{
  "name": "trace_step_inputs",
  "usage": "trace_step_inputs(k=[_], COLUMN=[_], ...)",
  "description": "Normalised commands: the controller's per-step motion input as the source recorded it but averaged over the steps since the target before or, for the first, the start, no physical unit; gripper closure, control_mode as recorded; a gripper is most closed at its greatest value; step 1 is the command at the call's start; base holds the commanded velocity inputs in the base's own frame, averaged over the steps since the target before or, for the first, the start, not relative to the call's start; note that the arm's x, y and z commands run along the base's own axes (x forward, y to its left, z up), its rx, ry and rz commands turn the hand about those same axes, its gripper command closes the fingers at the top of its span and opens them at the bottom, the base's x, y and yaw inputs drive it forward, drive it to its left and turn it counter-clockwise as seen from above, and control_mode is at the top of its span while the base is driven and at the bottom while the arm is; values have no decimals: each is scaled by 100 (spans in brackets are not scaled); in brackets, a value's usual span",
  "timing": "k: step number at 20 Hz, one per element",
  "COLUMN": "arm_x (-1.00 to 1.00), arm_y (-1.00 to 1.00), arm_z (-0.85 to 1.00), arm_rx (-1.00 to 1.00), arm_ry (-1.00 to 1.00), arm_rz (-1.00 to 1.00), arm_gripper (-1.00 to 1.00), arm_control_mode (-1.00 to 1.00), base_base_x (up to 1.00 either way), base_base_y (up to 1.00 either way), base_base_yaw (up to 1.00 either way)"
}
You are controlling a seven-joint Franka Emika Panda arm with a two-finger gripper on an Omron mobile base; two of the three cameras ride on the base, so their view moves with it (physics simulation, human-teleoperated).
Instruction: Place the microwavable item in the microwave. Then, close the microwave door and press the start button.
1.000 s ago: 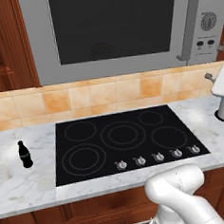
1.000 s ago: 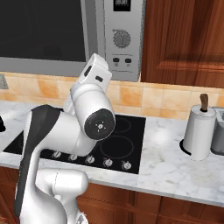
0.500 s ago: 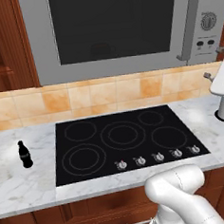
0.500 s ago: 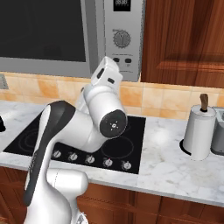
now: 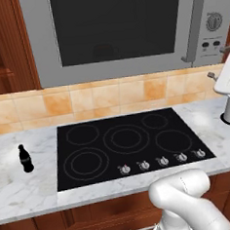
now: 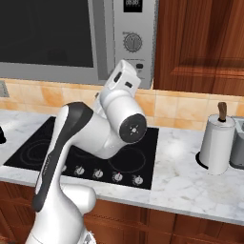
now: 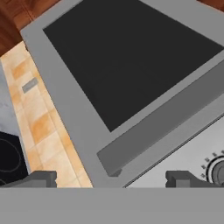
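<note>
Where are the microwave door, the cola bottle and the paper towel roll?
microwave door [image 5: 112,26]: left base view, dark glass window.
cola bottle [image 5: 25,159]: left base view, bottle body.
paper towel roll [image 6: 217,144]: right base view, white side.

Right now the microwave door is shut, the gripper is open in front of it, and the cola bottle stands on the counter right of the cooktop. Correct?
Not quite. The left base view shows the cola bottle left of the cooktop. The microwave door is shut; the gripper is open before it.

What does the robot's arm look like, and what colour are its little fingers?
The arm is smooth, chunky and glossy white, with a dark band along one segment and a round grey cap on a joint. The gripper has two small, dark grey, blocky fingertips. No cables or markings show.
</note>
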Motion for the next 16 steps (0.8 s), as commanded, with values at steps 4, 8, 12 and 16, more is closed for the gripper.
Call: trace_step_inputs(k=[4,8,12,16], arm_x=[34,29,23,3], arm_y=[0,0,0,-11], arm_z=[-16,-12,0,2], arm_rx=[0,0,0,0], arm_ry=[0,0,0,0], arm_rz=[0,0,0,0], arm_gripper=[-100,-100,-100,-100], arm_control_mode=[-100,-100,-100,-100], base_base_x=[0,0,0,0], base_base_y=[0,0,0,0], base_base_yaw=[0,0,0,0])
